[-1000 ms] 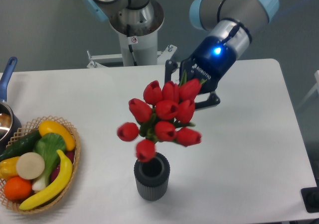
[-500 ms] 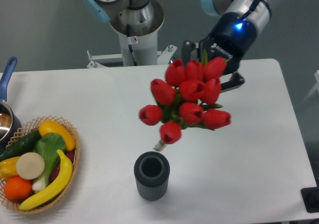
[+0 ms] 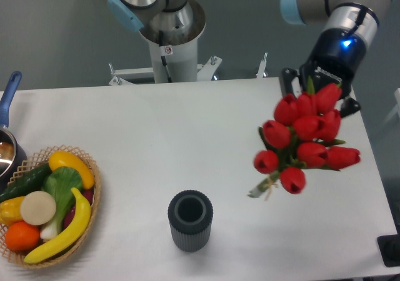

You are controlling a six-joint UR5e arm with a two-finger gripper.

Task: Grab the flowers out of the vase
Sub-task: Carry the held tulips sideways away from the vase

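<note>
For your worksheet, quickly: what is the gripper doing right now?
Gripper: closed on the flowers, held in the air, clear of the vase.

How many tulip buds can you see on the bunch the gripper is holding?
10 on the flowers: three along the top by the gripper, three across the middle, four lowest at left, bottom, centre and right. More may hide behind these.

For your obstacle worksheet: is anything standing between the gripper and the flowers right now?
Nothing visible does. The gripper already holds the flowers in the air, well clear of the empty vase.
</note>
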